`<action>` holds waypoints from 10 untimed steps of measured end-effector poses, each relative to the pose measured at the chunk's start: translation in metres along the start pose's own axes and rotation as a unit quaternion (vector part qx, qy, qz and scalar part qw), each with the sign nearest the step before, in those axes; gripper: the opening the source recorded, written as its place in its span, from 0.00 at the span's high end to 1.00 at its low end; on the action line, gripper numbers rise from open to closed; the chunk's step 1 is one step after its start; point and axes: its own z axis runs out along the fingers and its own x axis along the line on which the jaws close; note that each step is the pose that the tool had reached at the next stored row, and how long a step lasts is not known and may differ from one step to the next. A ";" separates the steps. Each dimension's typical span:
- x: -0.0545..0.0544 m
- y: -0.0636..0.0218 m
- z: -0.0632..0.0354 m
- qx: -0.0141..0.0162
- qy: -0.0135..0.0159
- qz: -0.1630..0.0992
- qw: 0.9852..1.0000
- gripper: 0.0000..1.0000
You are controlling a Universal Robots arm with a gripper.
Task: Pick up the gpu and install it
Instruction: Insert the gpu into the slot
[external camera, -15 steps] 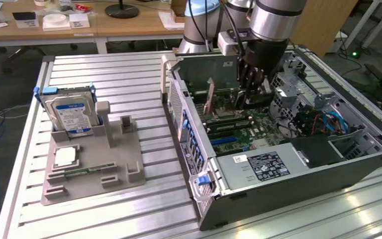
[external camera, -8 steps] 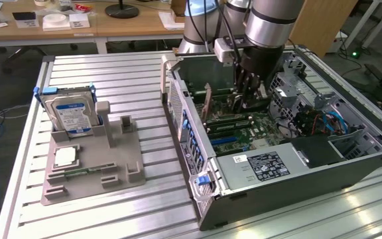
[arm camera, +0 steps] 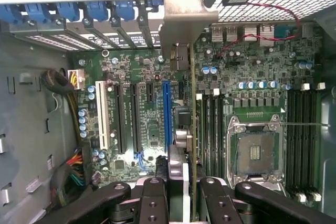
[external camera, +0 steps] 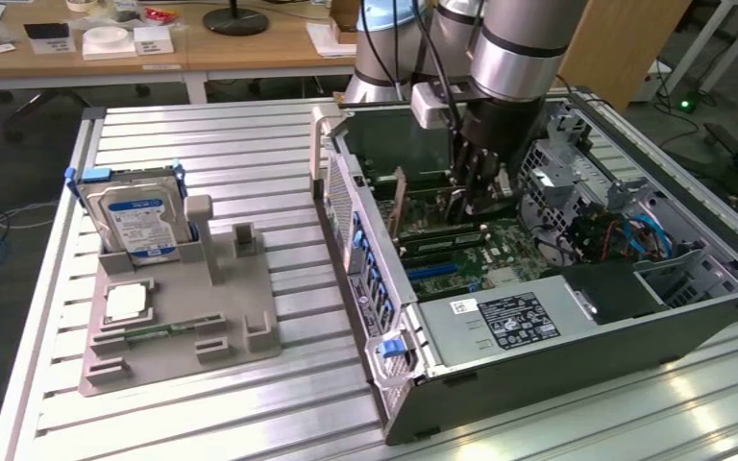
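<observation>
The gpu (arm camera: pixel 192 103) is seen edge-on in the wrist view, a thin dark card with a silver bracket (arm camera: pixel 181 19) at its far end. My gripper (arm camera: pixel 181 184) is shut on it, with black fingers (arm camera: pixel 155 192) on either side. The card hangs over the motherboard, just beside the long blue slot (arm camera: pixel 166 114); I cannot tell whether it touches a slot. In the exterior view my gripper (external camera: pixel 479 192) reaches down into the open computer case (external camera: pixel 382 317), and the gpu (external camera: pixel 436 209) stands upright below it.
A grey holder (external camera: pixel 177 317) at the exterior view's left carries a silver hard drive (external camera: pixel 138 216) and a small square CPU chip (external camera: pixel 126 303). Inside the case are a labelled power supply (external camera: pixel 510 322), drive cages (external camera: pixel 575 173), an open CPU socket (arm camera: pixel 255 153) and cable bundles (arm camera: pixel 73 174).
</observation>
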 end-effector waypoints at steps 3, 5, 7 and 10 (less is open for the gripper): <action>0.002 0.0002 0.0027 0.000 0.000 0.000 1.000 0.72; 0.002 0.0010 0.0050 0.000 0.000 0.000 1.000 0.72; 0.002 0.0015 0.0070 0.000 0.000 0.000 1.000 0.72; 0.004 0.0016 0.0088 0.000 0.000 0.000 1.000 0.72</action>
